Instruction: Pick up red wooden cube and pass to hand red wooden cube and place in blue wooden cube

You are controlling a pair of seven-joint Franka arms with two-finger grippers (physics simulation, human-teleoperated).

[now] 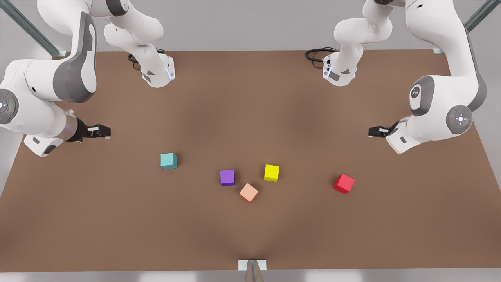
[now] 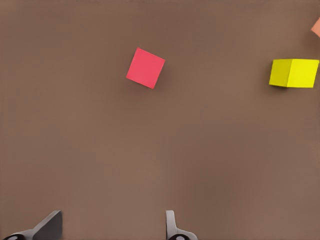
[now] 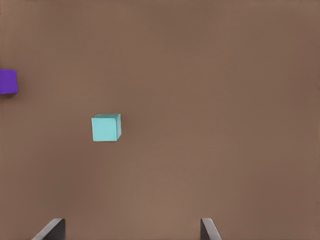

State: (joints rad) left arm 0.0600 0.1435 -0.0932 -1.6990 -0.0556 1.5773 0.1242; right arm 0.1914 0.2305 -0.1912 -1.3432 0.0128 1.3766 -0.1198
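Observation:
The red wooden cube point(image 1: 344, 183) point(image 2: 145, 68) lies on the brown table toward the front view's right. My left gripper point(image 1: 377, 131) point(image 2: 111, 231) hovers open above the table behind that cube, apart from it, holding nothing. The blue wooden cube point(image 1: 168, 161) point(image 3: 106, 128), teal in colour, rests toward the front view's left. My right gripper point(image 1: 102, 131) point(image 3: 131, 232) hangs open off to the left of and behind the teal cube, with nothing between its fingers.
A purple cube point(image 1: 227, 177) point(image 3: 8, 82), a salmon-pink cube point(image 1: 248, 192) and a yellow cube point(image 1: 271, 172) point(image 2: 294, 73) cluster at the table's middle, between the red and teal cubes. Both arm bases stand at the far edge of the table point(image 1: 250, 117).

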